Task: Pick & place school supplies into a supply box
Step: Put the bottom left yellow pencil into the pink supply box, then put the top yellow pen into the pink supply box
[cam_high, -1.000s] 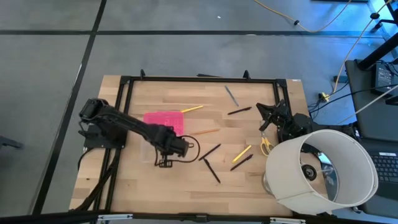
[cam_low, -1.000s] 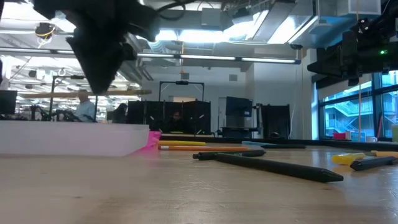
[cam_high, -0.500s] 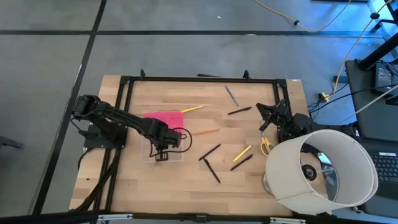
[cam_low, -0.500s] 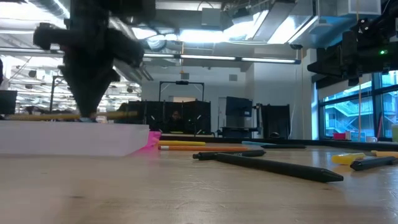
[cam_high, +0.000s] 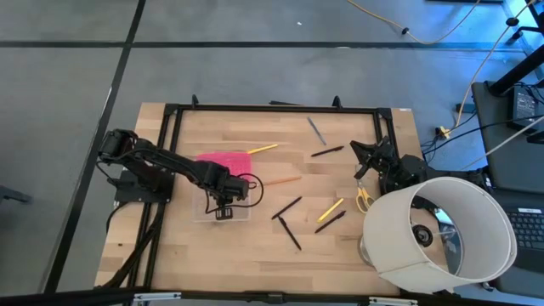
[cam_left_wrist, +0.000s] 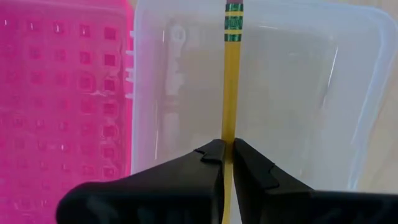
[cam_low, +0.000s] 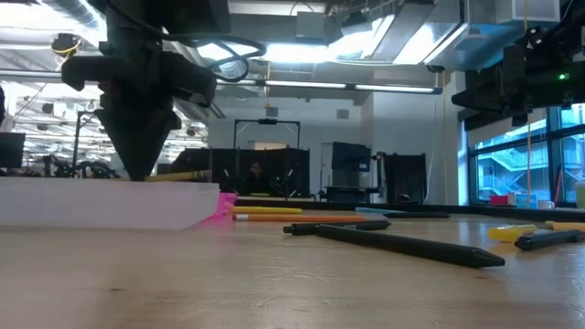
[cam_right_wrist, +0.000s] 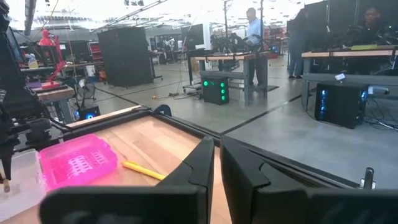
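Observation:
My left gripper (cam_high: 223, 209) hangs over the supply box, whose clear tray (cam_high: 243, 214) lies open beside its pink lid (cam_high: 223, 163). The gripper is shut on a yellow pencil (cam_left_wrist: 231, 87). In the low view the pencil (cam_low: 181, 175) sits about level with the tray's rim (cam_low: 101, 187). More pens and pencils lie flat on the table: yellow (cam_high: 262, 149), orange (cam_high: 283, 180), grey (cam_high: 316, 130), several black ones (cam_high: 286, 207). Yellow-handled scissors (cam_high: 363, 198) lie near the right edge. My right gripper (cam_high: 364, 161) waits, shut, at the table's right side. My left gripper pinches the yellow pencil's shaft (cam_left_wrist: 229, 134) between its two fingers (cam_left_wrist: 208, 155). The fingers point down from above and lie across the pencil. The pencil is clear of the table and roughly level over the tray, its green-banded end (cam_left_wrist: 234, 15) sticking out beyond the fingers.
A large white lampshade (cam_high: 442, 234) stands at the table's right near corner, next to the right arm. A black frame (cam_high: 272, 108) runs along the table's far and left sides. Bare wood shows along the near edge (cam_high: 221, 263).
My left gripper has moved only a little sideways above the tray. It has come down, still shut on the yellow pencil. The pencil has dropped from well above the box to about rim height.

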Available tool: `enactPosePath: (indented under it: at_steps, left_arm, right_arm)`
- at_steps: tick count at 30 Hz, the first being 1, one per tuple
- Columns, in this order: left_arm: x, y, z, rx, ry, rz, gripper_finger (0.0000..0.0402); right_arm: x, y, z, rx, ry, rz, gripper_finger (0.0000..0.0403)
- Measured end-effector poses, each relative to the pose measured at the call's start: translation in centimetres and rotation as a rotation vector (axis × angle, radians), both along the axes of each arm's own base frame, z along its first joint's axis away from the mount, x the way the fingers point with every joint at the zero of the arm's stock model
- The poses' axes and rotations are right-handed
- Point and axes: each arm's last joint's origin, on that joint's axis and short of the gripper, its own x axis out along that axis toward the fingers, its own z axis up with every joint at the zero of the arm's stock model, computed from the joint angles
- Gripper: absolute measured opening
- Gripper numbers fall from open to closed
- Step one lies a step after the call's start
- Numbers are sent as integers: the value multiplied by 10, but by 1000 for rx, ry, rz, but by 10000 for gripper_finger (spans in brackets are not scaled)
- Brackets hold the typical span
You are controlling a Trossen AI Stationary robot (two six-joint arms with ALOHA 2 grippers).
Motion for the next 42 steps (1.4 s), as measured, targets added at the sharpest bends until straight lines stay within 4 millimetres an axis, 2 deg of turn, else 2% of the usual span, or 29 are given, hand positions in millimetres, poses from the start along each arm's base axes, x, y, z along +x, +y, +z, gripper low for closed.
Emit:
enactPosePath:
  at_steps: [6,16,22,32,35,39,42]
  left_arm:
    - [0,-1,-2,-15,9,0,5]
    - [6,4,-21,-17,90,71,11]
    - [7,11,-21,-16,90,123,31]
    - [7,12,-21,-37,96,98,76]
    - [9,11,-8,-47,77,96,85]
    - [14,15,22,-51,-29,100,94]
    - [24,27,47,-8,-161,140,100]
  right_arm:
    - [0,0,0,1,-1,0,34]
    - [0,0,0,1,-1,0,34]
    - [0,0,0,1,-1,0,34]
    - [0,0,0,1,-2,0,34]
    - [0,0,0,1,-2,0,34]
    - [0,0,0,1,-1,0,34]
    - [0,0,0,2,-3,0,34]
